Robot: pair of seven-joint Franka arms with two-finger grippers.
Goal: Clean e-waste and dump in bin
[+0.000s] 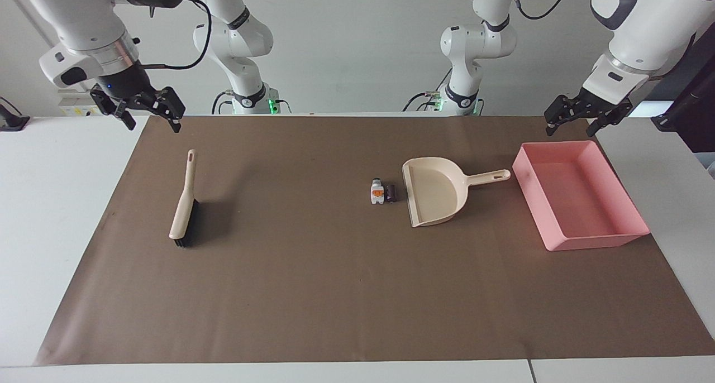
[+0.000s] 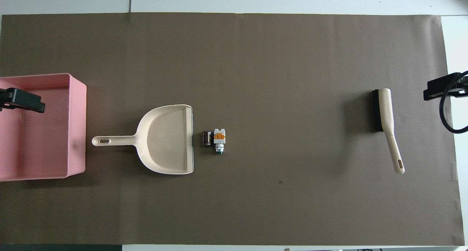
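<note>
A brown paper mat [image 1: 357, 293] covers the white table [image 1: 50, 215] in front of you, with a plain pale wall above it. Largest on the mat is the pink bin [image 1: 581, 196], at the left arm's end. Read the overhead view as a clock: the bin sits at nine o'clock, the beige dustpan [image 2: 166, 139] just inside it, handle toward the bin and open mouth toward three o'clock. The brush [image 1: 184, 201] lies out at three o'clock, at the right arm's end, its long axis running roughly twelve to six with the handle end nearer the robots.

The e-waste [image 2: 215, 139] lies side by side just off the dustpan's mouth, the dark piece closer to the lip, the white one next to it; neither touches the pan.

Your right gripper [image 1: 148, 110] hangs fingers apart above the mat's edge near the brush handle, so it is the nearer arm for sweeping. Your left gripper [image 1: 586, 115] hangs fingers apart over the bin, nearer the dustpan handle.

Overhead, both grippers are cut off at the frame edges.
</note>
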